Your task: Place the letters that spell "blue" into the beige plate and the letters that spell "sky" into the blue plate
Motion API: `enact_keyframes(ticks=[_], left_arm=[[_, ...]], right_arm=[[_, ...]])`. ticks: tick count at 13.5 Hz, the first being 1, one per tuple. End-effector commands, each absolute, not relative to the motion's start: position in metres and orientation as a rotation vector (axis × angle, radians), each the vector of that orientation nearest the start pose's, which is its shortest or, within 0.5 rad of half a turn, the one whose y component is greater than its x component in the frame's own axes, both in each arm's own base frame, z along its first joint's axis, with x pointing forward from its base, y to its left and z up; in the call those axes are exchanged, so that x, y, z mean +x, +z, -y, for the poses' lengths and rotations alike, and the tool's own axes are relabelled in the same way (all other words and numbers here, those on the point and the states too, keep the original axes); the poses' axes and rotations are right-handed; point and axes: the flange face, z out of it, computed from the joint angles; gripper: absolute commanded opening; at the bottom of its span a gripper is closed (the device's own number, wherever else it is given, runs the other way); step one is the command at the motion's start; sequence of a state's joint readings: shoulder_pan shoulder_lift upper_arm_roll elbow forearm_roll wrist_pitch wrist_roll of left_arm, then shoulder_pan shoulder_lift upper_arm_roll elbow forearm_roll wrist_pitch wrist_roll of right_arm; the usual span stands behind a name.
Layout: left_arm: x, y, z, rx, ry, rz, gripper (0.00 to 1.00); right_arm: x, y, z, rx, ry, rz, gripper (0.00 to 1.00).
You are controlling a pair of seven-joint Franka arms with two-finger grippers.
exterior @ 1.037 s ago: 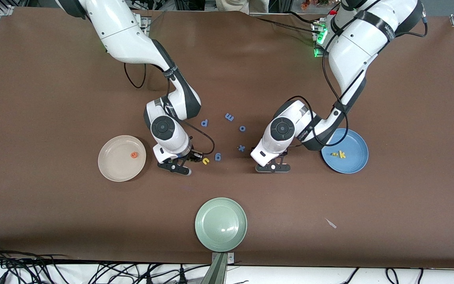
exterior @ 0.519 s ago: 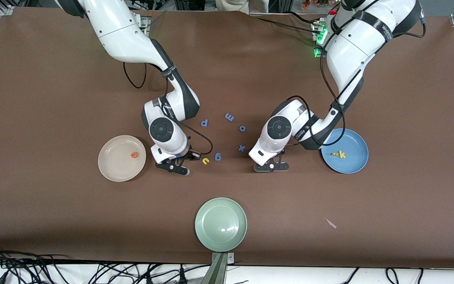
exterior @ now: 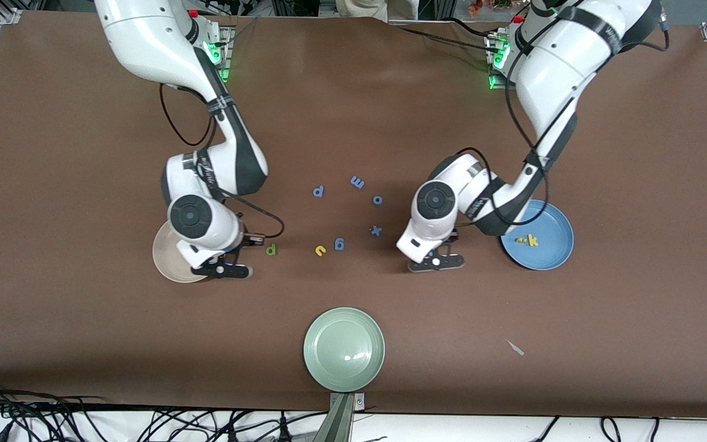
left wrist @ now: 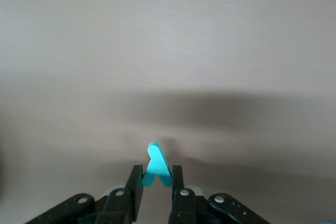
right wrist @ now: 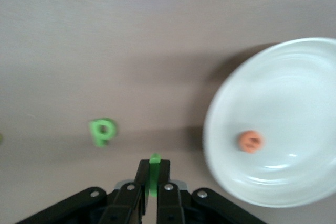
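Right gripper (right wrist: pixel 150 190), jaws closed on the thin green foam l (right wrist: pixel 154 171), hangs over the worktop (exterior: pixel 53 123) just beside the round cream-beige plate (right wrist: pixel 294 98), which holds the orange foam e (right wrist: pixel 250 141). Left gripper (left wrist: pixel 156 190), jaws clamping the teal foam y (left wrist: pixel 156 165), hangs near the round blue plate (exterior: pixel 553 255) holding the yellow k (exterior: pixel 533 240).
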State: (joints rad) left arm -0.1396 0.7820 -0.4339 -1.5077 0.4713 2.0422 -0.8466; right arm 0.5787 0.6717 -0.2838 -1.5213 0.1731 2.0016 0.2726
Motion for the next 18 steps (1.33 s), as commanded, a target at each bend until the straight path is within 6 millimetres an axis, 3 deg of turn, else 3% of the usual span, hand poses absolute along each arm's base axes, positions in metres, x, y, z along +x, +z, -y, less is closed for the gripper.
enact_keyframes(ticks=[1, 3, 5, 6, 8, 9, 10, 11, 12, 13, 16, 18], left_arm=[[0.626, 0.258, 0.262, -2.889, 0.179, 0.079, 0.00], [0.631, 0.255, 0.213, -2.855, 0.282, 0.040, 0.00], [0.630, 0.250, 0.159, -2.848, 0.351, 0.023, 0.00], [0.621, 0.251, 0.152, -2.836, 0.367, 0.010, 0.00], [0.608, 0.256, 0.116, -2.810, 0.386, 0.030, 0.00], [0.606, 0.258, 0.094, -2.830, 0.420, -0.018, 0.01], [0.606, 0.263, 0.088, -2.855, 0.428, -0.064, 0.19], [0.608, 0.269, 0.078, -2.884, 0.436, -0.047, 0.83], [0.611, 0.283, 0.073, -2.933, 0.437, -0.017, 1.00], [0.613, 0.303, 0.065, -2.985, 0.429, 0.012, 1.00], [0.617, 0.344, 0.065, -3.022, 0.336, -0.027, 1.00], [0.616, 0.387, 0.079, -2.997, 0.266, -0.039, 1.00]], right_arm=[[0.635, 0.270, -0.189, -3.205, 0.298, 0.104, 0.09], [0.629, 0.266, -0.167, -3.197, 0.286, 0.141, 0.10], [0.622, 0.255, -0.160, -3.192, 0.258, 0.120, 0.20], [0.620, 0.252, -0.158, -3.191, 0.244, 0.110, 0.40], [0.620, 0.253, -0.159, -3.192, 0.236, 0.088, 0.59], [0.621, 0.254, -0.161, -3.184, 0.233, 0.075, 0.62], [0.621, 0.256, -0.165, -3.150, 0.238, 0.031, 0.63], [0.622, 0.258, -0.169, -3.127, 0.236, -0.014, 0.63], [0.623, 0.261, -0.180, -3.121, 0.223, -0.037, 0.63], [0.624, 0.262, -0.192, -3.123, 0.206, -0.111, 0.63], [0.625, 0.262, -0.262, -3.076, 0.166, -0.318, 0.63], [0.621, 0.255, -0.294, -3.053, 0.171, -0.430, 0.63]])
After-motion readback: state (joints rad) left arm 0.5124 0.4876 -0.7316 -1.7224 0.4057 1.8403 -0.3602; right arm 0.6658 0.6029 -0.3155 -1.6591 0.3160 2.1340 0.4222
